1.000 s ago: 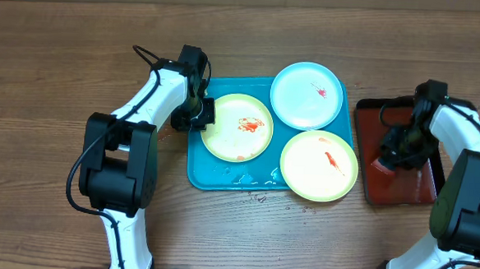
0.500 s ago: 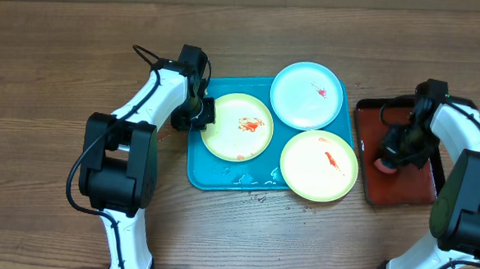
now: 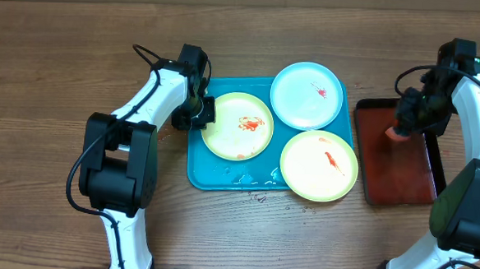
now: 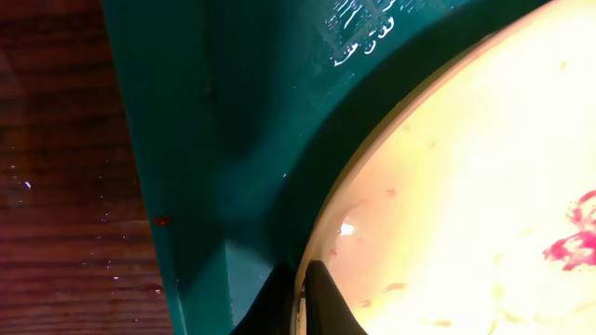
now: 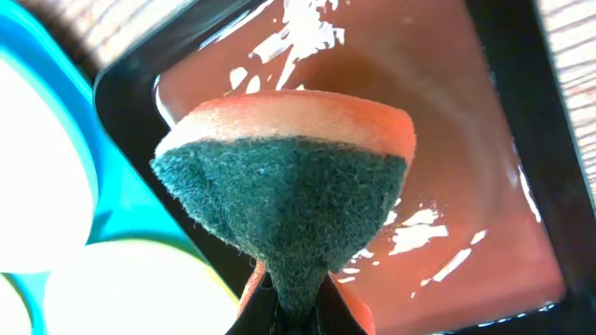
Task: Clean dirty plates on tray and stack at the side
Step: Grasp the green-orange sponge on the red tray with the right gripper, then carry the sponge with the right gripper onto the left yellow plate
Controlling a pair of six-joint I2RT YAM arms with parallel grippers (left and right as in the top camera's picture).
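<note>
Teal-blue tray [image 3: 195,167]; two pale yellow plates [image 3: 237,127] [image 3: 319,165] with yellow-green rims, one light cyan plate [image 3: 307,95] (all smeared red); the sponge [image 5: 284,186] is orange over dark green.

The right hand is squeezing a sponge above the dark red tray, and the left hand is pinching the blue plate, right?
Not quite. The left hand pinches the rim of a pale yellow plate, not the blue one, as the left wrist view shows. The right hand does squeeze the sponge above the dark red tray.
</note>
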